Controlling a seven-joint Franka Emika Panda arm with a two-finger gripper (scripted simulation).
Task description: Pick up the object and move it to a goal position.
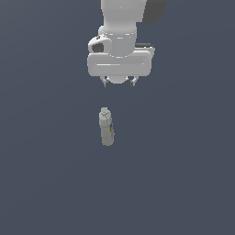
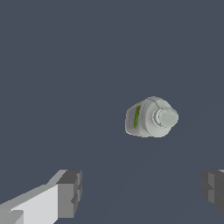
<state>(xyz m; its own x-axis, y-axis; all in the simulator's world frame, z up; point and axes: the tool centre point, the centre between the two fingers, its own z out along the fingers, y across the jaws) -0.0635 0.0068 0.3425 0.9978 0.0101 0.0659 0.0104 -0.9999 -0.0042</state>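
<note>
I see my white Panda arm (image 1: 120,27) hanging straight down, its gripper (image 1: 120,82) spread wide, both grey fingertips (image 2: 70,193) far apart, holding nothing.

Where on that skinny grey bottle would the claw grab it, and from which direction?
Probably from straight above, closing on the upper body of the bottle just under its cap. It stands upright and apart from the tool, which is open and wider than the bottle. Pinching the two flattened sides, not the narrow edges, should hold steadier.

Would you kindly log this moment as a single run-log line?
phase: approach | gripper: open, above bottle, no contact | bottle: upright on surface, cap up, not between fingers | grasp: not yet
</note>
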